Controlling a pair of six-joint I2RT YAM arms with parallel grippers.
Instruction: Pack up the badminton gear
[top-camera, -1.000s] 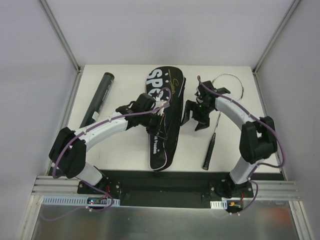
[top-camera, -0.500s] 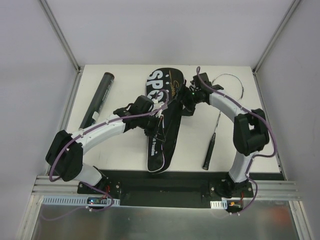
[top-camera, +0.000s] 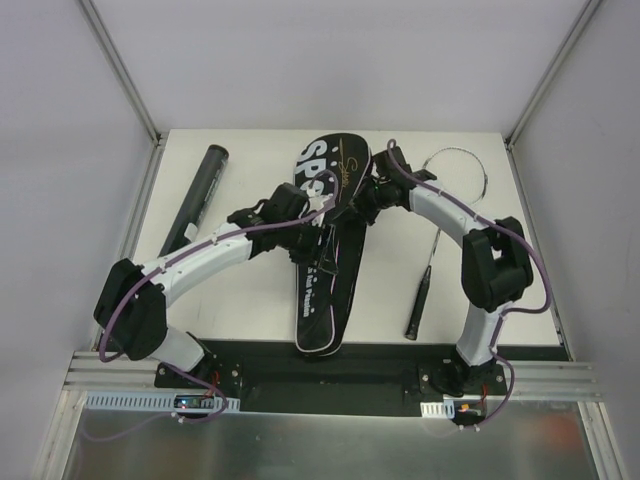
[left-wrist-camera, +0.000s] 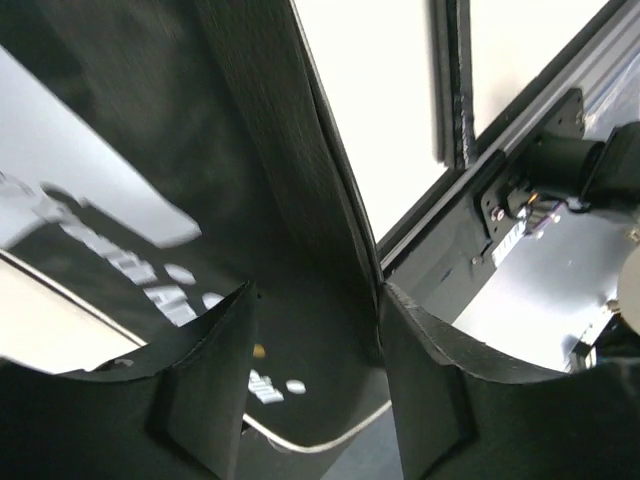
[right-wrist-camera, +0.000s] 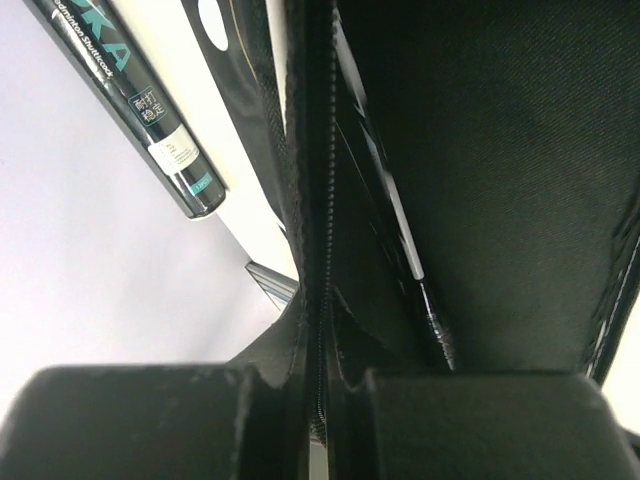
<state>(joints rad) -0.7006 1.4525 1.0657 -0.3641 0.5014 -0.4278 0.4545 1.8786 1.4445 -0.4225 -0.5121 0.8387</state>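
white table (top-camera: 250, 310); right gripper (right-wrist-camera: 325, 378) pinches bag (right-wrist-camera: 490, 150) edge.

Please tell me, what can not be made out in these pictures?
Grip of the left gripper: left wrist view, fingers stand either side of the black bag's edge; contact unclear.
Bag lettering: top view, the left gripper covers the middle of it.
Shuttlecocks: in no view; perhaps inside the black tube or bag, hidden.
Second racket: top view shows one racket; right wrist view shows only a thin silver rod inside the bag.

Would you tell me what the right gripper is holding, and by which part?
The black bag, pinched along its zippered edge between the right gripper's fingers.
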